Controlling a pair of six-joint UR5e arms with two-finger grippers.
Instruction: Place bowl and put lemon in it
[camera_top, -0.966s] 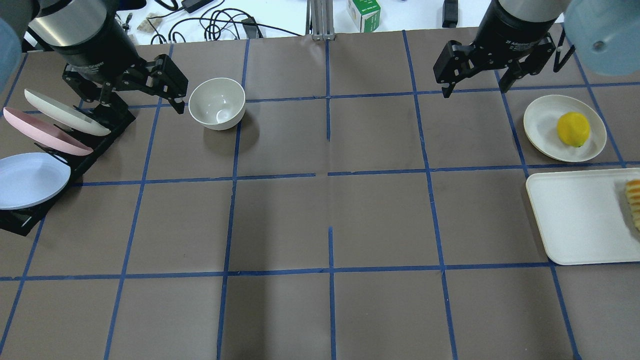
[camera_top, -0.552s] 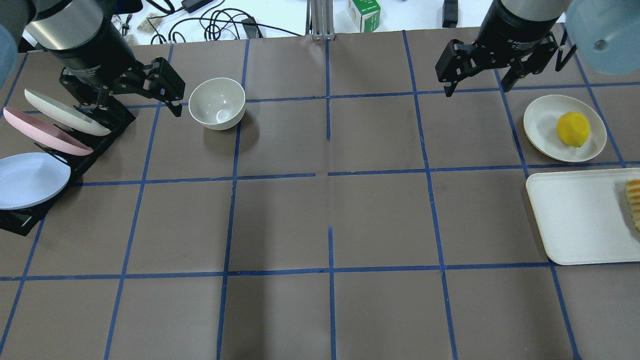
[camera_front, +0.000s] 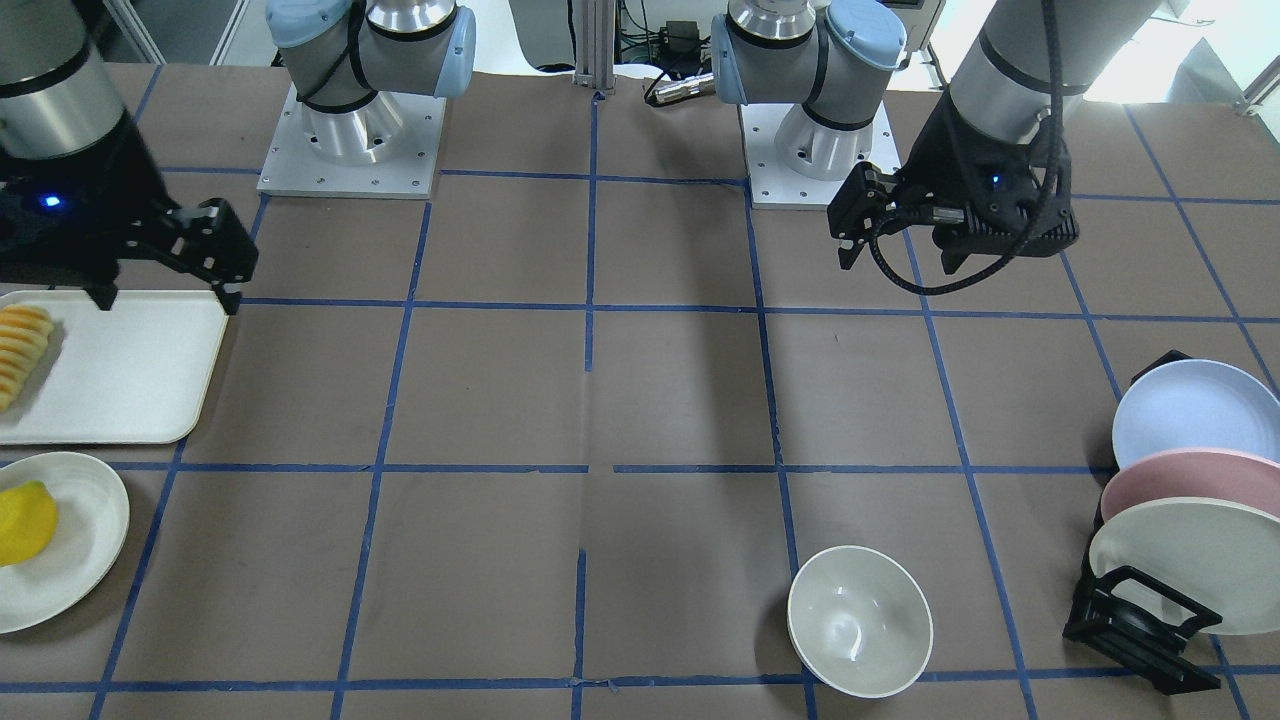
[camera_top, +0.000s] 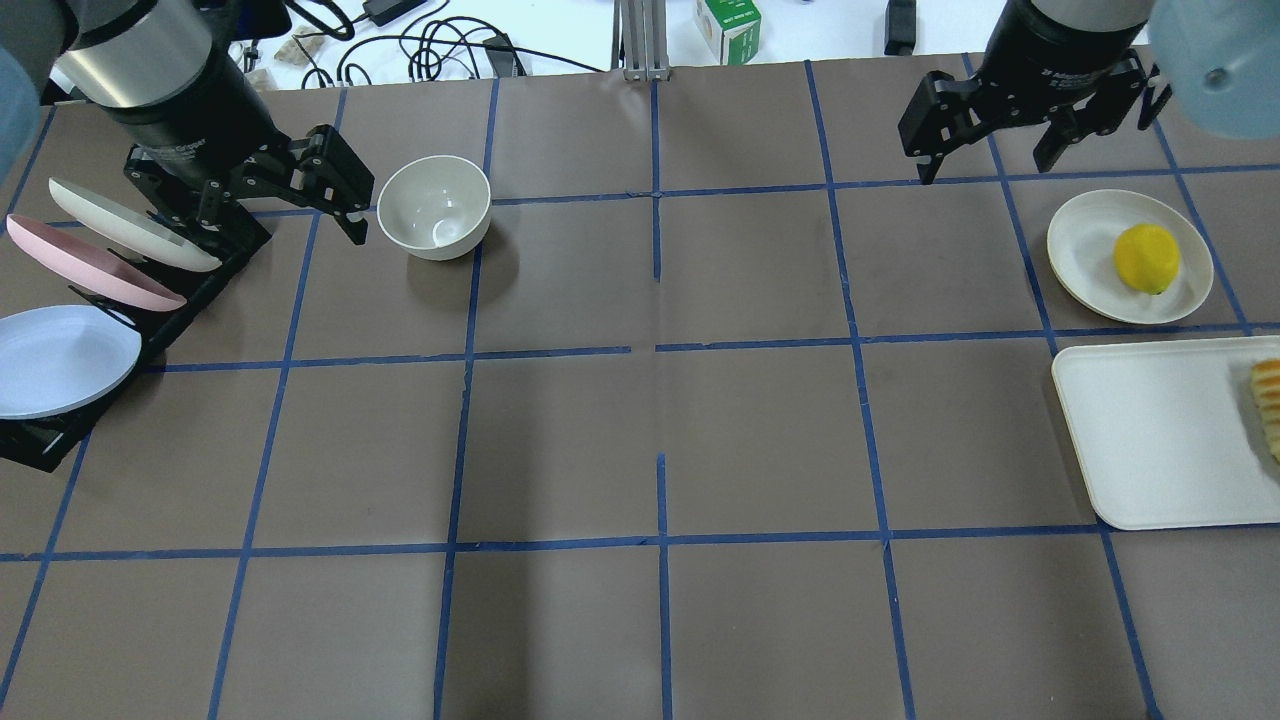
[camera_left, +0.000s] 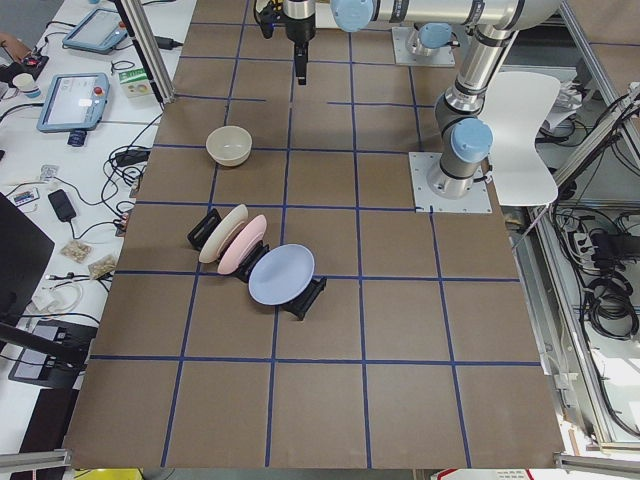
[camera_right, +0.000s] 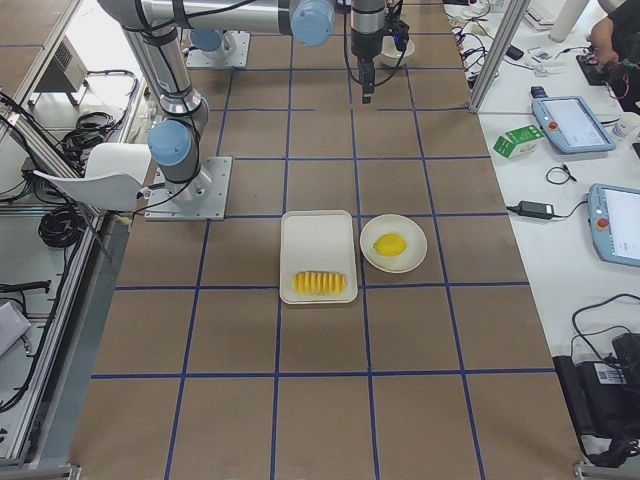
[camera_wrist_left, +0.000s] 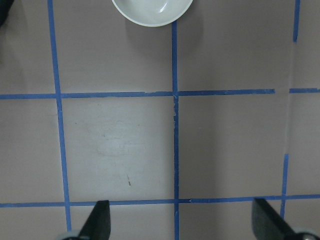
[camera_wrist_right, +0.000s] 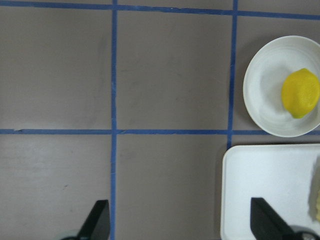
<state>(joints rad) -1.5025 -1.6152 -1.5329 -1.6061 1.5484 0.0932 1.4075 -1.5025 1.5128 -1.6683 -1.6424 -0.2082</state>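
- Brown paper crossed by blue tape lines covers the worktop (camera_top: 560, 450)
- Off-white and glossy, the bowl (camera_top: 432, 205) stands upright and empty on the worktop, towards the far edge on the robot's left side
- The left fingers (camera_top: 345, 195) are spread wide apart and grasp nothing; they hang above the worktop beside the bowl without touching it, and in the left wrist view only the bowl's lower rim shows at the top edge
- Bright yellow, the lemon (camera_top: 1147, 258) lies on a small pale plate (camera_top: 1085, 240) far over on the robot's right side, well apart from the bowl
- The right fingers (camera_top: 920, 130) are likewise spread and empty, held in the air near that plate, on its far, inward side, clear of the lemon
- A white tray (camera_top: 1150, 430) sits just beside the lemon's plate, on the side nearer the robot, with a ridged, golden-yellow bread roll (camera_top: 1268, 405) at its outer edge
- A black rack (camera_top: 200, 285) at the robot's left holds three tilted plates: a cream plate (camera_top: 130, 225), a pink plate (camera_top: 90, 265) and a pale blue plate (camera_top: 60, 360); the cream one is nearest the bowl
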